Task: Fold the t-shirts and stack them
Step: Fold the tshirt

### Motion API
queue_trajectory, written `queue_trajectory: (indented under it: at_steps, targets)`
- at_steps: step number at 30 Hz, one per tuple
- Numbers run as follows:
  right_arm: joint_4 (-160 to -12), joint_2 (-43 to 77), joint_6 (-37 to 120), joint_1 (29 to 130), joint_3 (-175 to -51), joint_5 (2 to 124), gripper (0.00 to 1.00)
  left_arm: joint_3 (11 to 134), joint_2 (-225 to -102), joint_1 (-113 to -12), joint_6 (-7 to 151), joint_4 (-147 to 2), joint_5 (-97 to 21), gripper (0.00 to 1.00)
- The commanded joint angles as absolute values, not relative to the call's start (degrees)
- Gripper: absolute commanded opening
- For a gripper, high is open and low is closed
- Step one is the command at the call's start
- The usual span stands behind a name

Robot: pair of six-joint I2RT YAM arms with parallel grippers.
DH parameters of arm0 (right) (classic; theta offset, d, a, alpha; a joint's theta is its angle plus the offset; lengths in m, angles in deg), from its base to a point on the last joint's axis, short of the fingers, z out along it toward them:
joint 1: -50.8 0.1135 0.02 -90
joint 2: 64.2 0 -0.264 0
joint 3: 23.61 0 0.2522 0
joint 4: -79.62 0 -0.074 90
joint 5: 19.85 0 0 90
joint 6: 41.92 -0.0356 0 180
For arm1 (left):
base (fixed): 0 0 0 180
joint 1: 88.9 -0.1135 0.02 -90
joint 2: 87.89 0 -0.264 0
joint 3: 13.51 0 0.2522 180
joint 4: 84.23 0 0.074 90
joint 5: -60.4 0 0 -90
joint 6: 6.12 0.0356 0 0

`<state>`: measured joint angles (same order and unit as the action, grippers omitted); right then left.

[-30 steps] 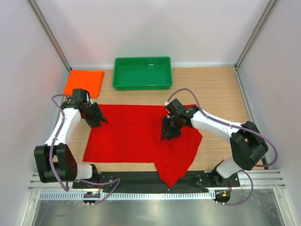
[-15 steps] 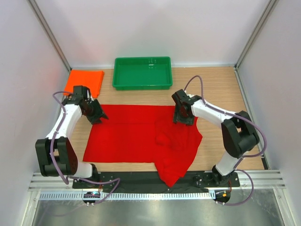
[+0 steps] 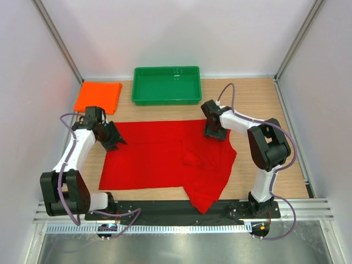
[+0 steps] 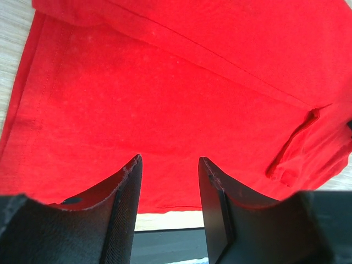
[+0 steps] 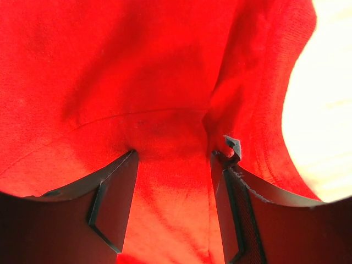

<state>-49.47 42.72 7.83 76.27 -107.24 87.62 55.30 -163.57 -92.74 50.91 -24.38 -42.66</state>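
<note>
The red t-shirt [image 3: 157, 157] lies spread on the table, its right side rumpled with a flap hanging toward the front edge. It fills the left wrist view [image 4: 165, 82] and the right wrist view [image 5: 137, 71]. The orange t-shirt [image 3: 99, 96] lies folded at the back left. My left gripper [image 3: 113, 140] is open over the red shirt's back left corner, and nothing is between its jaws [image 4: 168, 159]. My right gripper [image 3: 215, 132] is open at the shirt's back right corner. It is pressed down on the cloth, and a fold of red cloth lies between its jaws [image 5: 176, 151].
A green plastic tray [image 3: 137, 91] stands at the back centre, just behind the red shirt. Bare wood table [image 3: 258, 110] shows to the right of the shirt. White walls close in the left, back and right sides.
My right gripper has moved from the shirt's middle to its back right corner. The shirt's right side has shifted and lies flatter. My left gripper has stayed near the back left corner.
</note>
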Motion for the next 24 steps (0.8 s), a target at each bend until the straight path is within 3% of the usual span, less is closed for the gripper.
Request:
queue_trajectory:
  at_steps: [1,8,14,18,22,24]
  targets:
    - [-52.0,47.7,10.1,75.8,-110.5,93.0,0.63,55.4,-162.3,-92.5,49.6,-24.6,-42.2,0.47]
    - [-47.5,55.2,16.1,72.8,-122.4,92.9,0.64,55.5,-165.8,-91.6,50.0,-25.9,-44.1,0.47]
    - [-36.0,54.8,22.6,72.8,-132.3,94.2,0.73,60.1,-168.8,-91.3,50.5,-21.6,-43.0,0.47]
    - [-37.6,43.0,21.7,72.8,-124.2,90.9,0.74,60.3,-167.5,-89.4,49.3,-20.5,-41.8,0.48]
    - [-41.7,29.0,20.0,73.5,-107.2,78.8,0.74,57.7,-165.3,-83.7,46.3,-21.6,-39.1,0.48]
    - [-43.4,24.6,21.3,76.5,-101.6,78.7,0.75,54.0,-163.8,-82.7,43.3,-24.1,-38.9,0.48]
